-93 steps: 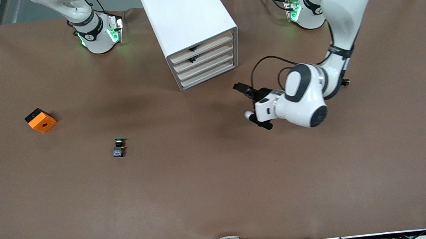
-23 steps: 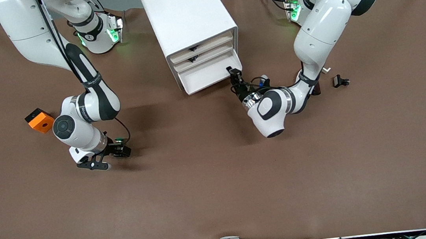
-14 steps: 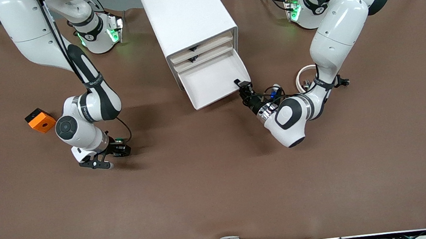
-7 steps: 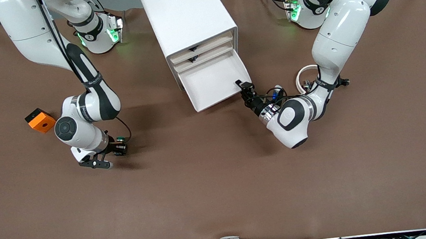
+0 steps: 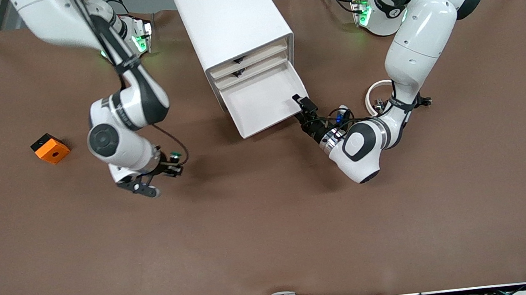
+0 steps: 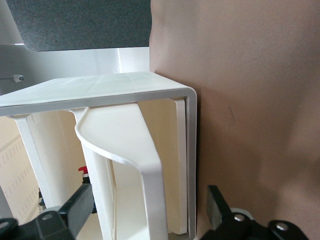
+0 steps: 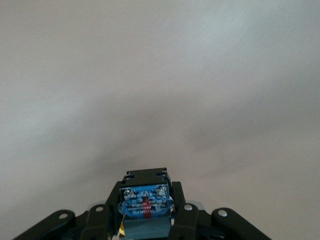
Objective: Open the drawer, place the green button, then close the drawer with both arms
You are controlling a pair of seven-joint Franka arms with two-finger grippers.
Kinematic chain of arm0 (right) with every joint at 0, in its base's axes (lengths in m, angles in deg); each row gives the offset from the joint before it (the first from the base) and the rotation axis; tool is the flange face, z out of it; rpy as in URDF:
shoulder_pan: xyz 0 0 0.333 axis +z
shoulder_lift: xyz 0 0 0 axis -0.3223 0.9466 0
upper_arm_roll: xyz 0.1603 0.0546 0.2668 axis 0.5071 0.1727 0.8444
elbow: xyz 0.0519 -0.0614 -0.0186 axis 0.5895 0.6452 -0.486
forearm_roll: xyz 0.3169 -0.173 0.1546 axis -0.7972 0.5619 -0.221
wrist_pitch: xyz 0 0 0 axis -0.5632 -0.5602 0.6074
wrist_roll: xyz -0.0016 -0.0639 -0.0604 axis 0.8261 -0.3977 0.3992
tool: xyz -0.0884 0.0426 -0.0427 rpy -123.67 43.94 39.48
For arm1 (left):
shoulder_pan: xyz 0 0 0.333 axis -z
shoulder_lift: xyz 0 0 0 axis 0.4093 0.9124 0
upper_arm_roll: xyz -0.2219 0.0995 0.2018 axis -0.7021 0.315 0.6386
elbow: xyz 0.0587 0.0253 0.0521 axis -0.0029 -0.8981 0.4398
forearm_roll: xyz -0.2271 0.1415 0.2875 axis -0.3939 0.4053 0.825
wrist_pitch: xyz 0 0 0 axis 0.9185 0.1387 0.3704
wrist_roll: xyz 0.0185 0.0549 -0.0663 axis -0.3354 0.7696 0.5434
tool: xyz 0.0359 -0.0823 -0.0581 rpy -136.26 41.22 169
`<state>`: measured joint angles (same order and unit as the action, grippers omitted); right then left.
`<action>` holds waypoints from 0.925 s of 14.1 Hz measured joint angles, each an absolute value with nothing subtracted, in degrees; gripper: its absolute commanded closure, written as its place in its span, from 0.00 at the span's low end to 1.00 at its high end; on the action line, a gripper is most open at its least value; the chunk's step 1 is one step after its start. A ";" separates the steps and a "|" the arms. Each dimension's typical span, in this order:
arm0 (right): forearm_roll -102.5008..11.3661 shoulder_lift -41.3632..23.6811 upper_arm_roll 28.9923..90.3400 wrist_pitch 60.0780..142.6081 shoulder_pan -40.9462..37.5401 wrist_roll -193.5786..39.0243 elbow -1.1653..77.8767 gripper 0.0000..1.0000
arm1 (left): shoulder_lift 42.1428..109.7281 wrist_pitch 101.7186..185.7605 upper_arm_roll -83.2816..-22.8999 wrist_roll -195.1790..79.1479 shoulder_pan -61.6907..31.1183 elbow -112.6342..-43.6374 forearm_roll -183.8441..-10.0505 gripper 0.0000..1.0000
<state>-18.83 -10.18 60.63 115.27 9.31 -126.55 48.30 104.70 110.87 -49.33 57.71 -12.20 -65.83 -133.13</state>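
Note:
The drawer (image 5: 262,99), third from the top of the white cabinet (image 5: 230,19), stands pulled out, its white tray bare. My left gripper (image 5: 306,107) is open at the drawer's front corner toward the left arm's end; in the left wrist view (image 6: 148,212) its fingers (image 6: 75,210) stand wide apart with the drawer (image 6: 130,145) between them. My right gripper (image 5: 167,169) is shut on the button (image 5: 175,157), held well above the table. In the right wrist view the button (image 7: 145,205) shows a blue label between the jaws of the gripper (image 7: 145,197).
An orange cube (image 5: 50,149) lies toward the right arm's end. A white ring (image 5: 377,94) and small black clips (image 5: 424,100) lie by the left arm. The two upper drawers (image 5: 249,60) are shut.
My right gripper has lifted the button off the table and carried it toward the drawer. The drawer was pulled out earlier; the left gripper has barely moved.

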 measured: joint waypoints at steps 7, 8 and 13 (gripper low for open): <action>-18.86 -9.75 60.76 114.46 23.06 -151.94 42.24 1.00 | 104.06 111.29 -49.41 48.16 -12.69 -62.87 -130.48 0.00; -18.86 -9.07 60.77 115.89 25.52 -155.75 42.27 1.00 | 103.50 111.28 -49.55 44.84 -12.70 -62.56 -129.40 0.00; -18.86 -4.86 60.70 118.58 33.15 -164.72 42.26 1.00 | 99.67 111.28 -49.75 25.96 -12.76 -62.42 -122.99 0.00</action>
<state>-18.86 -4.86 60.70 118.58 33.15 -164.72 42.26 99.67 111.28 -49.75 25.96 -12.76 -62.42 -122.99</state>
